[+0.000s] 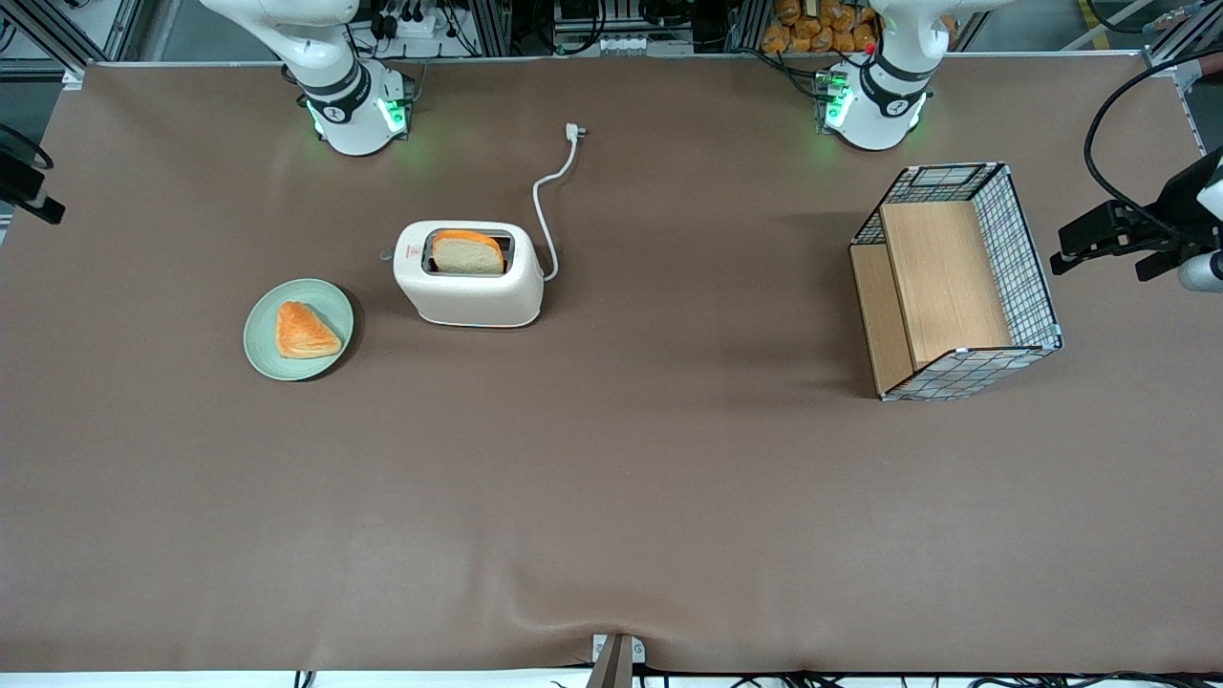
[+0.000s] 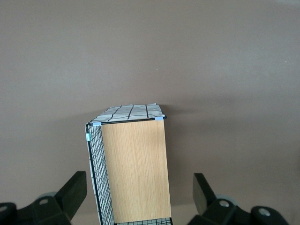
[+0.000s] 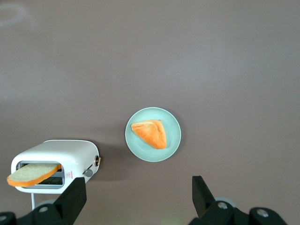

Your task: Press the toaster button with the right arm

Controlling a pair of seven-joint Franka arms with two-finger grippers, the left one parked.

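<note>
1 cream-white toaster (image 1: 468, 282) is seen on the brown table (image 1: 611, 497), in the half toward the working arm's end and nearer the edge where the arm bases are mounted than the edge closest to the front camera. A slice of bread (image 1: 467, 252) with an orange crust is held upright in its slot, and a thin white cord (image 1: 551, 205) is trailed from the toaster toward the arm bases' edge, ending in a plug (image 1: 574, 132). The toaster button (image 3: 88, 173) — a small pale grey knob — is shown by the right wrist view on the narrow end face that is turned toward a green plate (image 1: 263, 334). That plate is set just beside the toaster, slightly nearer the front camera and closer to the working arm's end, and 1 triangular orange pastry (image 1: 305, 331) is carried on it.

The right arm's gripper (image 3: 139, 199) is held high above the table, over the plate and toaster, touching neither; its 2 black fingers (image 3: 72, 198) are spread wide, with nothing between them.

Toward the parked arm's end, a wire basket (image 1: 1025, 253) with wooden panels (image 1: 944, 284) is found lying on its side — well apart from the toaster.
</note>
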